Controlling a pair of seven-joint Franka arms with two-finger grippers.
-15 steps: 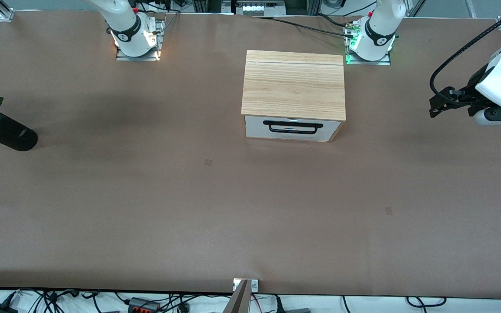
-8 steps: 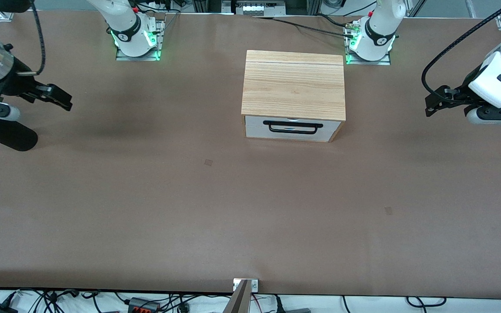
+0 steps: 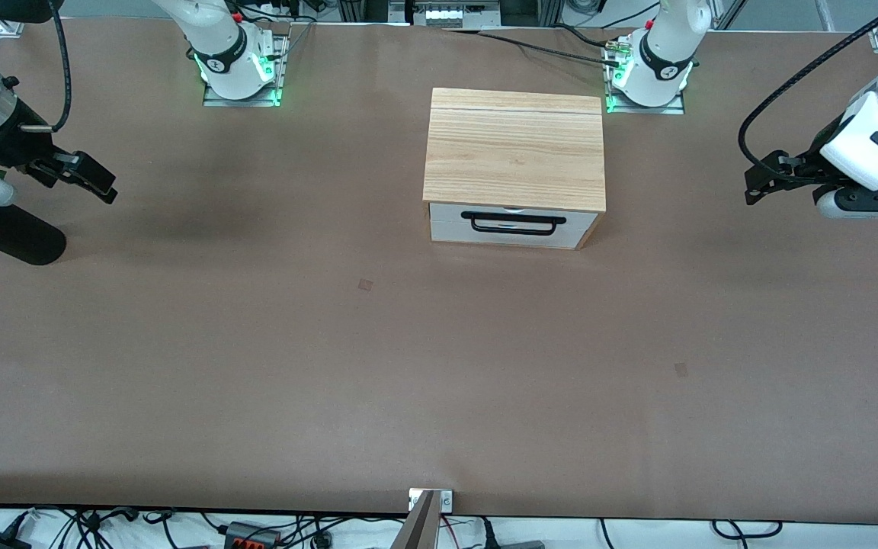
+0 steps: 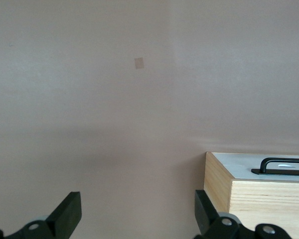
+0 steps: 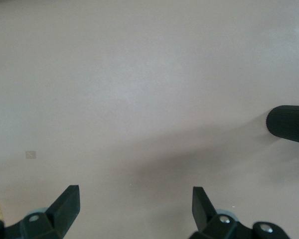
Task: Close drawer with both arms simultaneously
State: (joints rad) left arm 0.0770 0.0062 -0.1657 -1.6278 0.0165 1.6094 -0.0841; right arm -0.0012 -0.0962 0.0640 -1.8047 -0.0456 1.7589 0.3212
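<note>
The light-wood cabinet [image 3: 514, 146] stands on the table between the two arm bases. Its drawer [image 3: 511, 226] faces the front camera, with a white front panel and a black bar handle [image 3: 514, 222]. The panel sits about flush with the cabinet, and no wood inside shows. My left gripper [image 3: 749, 189] hangs open and empty over the table toward the left arm's end, well apart from the cabinet. In the left wrist view [image 4: 137, 211] the cabinet [image 4: 259, 194] lies beside one finger. My right gripper [image 3: 107, 187] hangs open and empty over the right arm's end, as the right wrist view [image 5: 134, 204] shows.
A black cylinder vase [image 3: 12, 238] stands on the table under the right arm's wrist and also shows in the right wrist view [image 5: 289, 124]. Two small tape marks [image 3: 365, 284] [image 3: 681, 370] sit on the brown table top [image 3: 439, 381].
The right arm came into view over its end of the table, then drew back slightly. The left gripper shifted a little toward the cabinet. The drawer has not moved.
</note>
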